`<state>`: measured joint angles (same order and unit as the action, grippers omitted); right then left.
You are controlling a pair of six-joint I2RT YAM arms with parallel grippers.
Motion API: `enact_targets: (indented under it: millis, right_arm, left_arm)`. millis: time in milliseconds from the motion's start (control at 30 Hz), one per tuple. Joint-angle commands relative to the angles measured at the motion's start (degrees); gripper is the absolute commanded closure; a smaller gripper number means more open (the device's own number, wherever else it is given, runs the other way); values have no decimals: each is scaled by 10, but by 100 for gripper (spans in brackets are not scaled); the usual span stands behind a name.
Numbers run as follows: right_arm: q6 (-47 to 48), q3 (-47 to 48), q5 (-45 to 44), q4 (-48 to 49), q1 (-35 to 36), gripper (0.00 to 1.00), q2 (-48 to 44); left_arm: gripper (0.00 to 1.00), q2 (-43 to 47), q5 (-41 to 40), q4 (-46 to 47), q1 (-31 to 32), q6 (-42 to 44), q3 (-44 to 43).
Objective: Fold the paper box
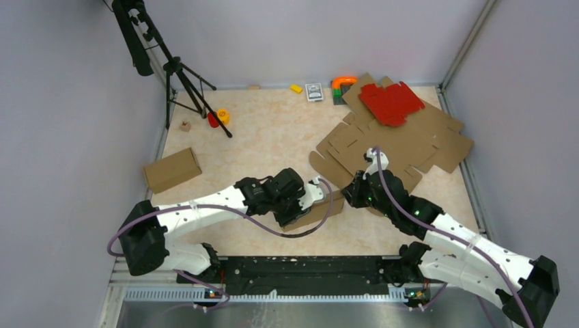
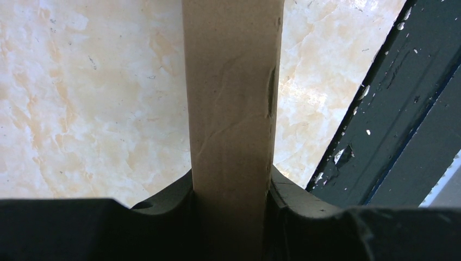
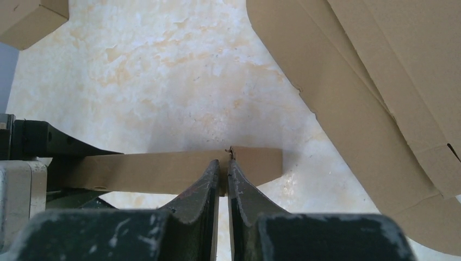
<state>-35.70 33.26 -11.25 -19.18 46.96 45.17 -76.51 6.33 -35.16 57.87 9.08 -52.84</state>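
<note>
A beige marbled table (image 1: pixel 266 137) stands between grey walls. The paper box (image 1: pixel 321 210), a narrow brown piece, sits near the table's 6 o'clock edge just ahead of the arm bases. Its long axis runs roughly 9 to 3 o'clock between the arms. The left gripper (image 2: pixel 231 204) is clamped across its 9 o'clock end. The right gripper (image 3: pixel 223 179) is pinched tight on a thin edge toward the 3 o'clock end. Both hands are equally near, so the next crease probably depends on one bracing while the other bends. Spare flat cardboard (image 1: pixel 410 147) under a red sheet (image 1: pixel 390 102) lies close by at 1 o'clock.

marbled table (image 1: pixel 273 137): flat cardboard (image 1: pixel 410 147) (tripod (image 1: pixel 175 67) too)
</note>
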Motion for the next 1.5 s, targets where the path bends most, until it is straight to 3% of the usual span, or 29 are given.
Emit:
enact_targets:
  millis: [0,300,467,667,1000,1300,1467]
  right_arm:
    - [4,0,-6,-45,-1,92,7]
    - [42,100,22,-57,0,90,28]
    - [33,49,16,-60,-1,100,31]
    - [21,0,8,-65,-1,100,22]
    - [65,142,0,-98,-1,100,45]
    - [29,22,28,-52,-1,100,54]
    - [31,26,13,-70,-1,100,46]
  left_arm:
    - [80,-8,-17,-6,-2,-9,-3]
    - [80,-1,-15,-5,-1,-8,-2]
    - [80,0,-17,-5,-1,-8,-1]
    - [80,-1,-17,-7,-1,-5,-2]
    - [79,-1,-16,-6,-1,-5,-7]
    - [79,4,-18,-6,1,-2,-7]
    - [78,7,-16,-5,0,-1,-9]
